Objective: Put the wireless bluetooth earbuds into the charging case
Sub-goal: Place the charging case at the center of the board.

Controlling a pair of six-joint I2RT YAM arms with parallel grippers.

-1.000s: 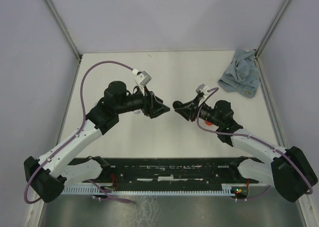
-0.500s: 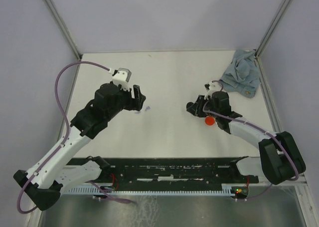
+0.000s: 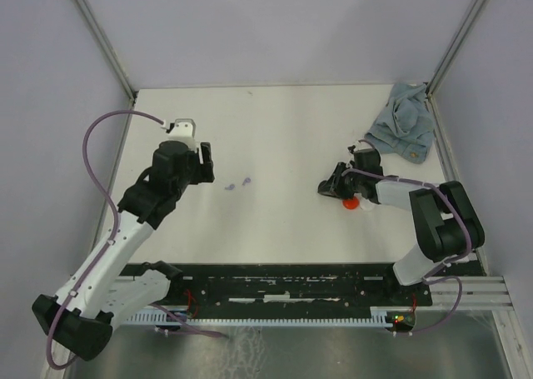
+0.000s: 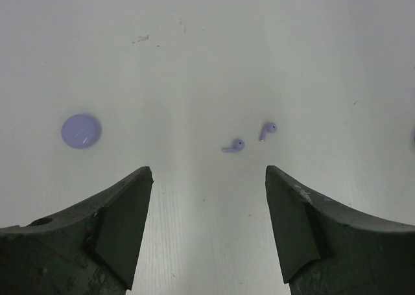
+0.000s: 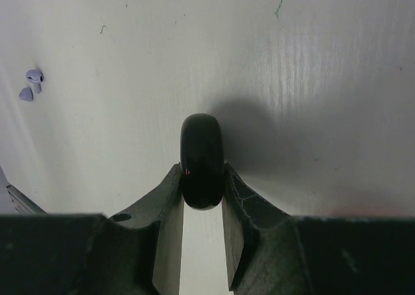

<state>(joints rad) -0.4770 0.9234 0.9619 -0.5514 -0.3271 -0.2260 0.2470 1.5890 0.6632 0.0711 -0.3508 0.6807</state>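
The left gripper (image 4: 207,173) is hovering over the white desk (image 3: 283,129) with its fingers standing wide apart and holding nothing. Just ahead of these fingers, 2 lilac earbuds (image 4: 235,146) are lying close together on the desk without touching each other. A lilac disc (image 4: 82,130) is lying flat well to the left of them in the left wrist view.

The right gripper (image 5: 201,172) is staying low over the right part of the desk. Its fingers are clamping a black disc (image 5: 201,146), which is standing on its edge between them. A small red piece (image 3: 351,201) is lying just beside this gripper. A blue cloth (image 3: 404,129) is sitting crumpled in the far right corner.
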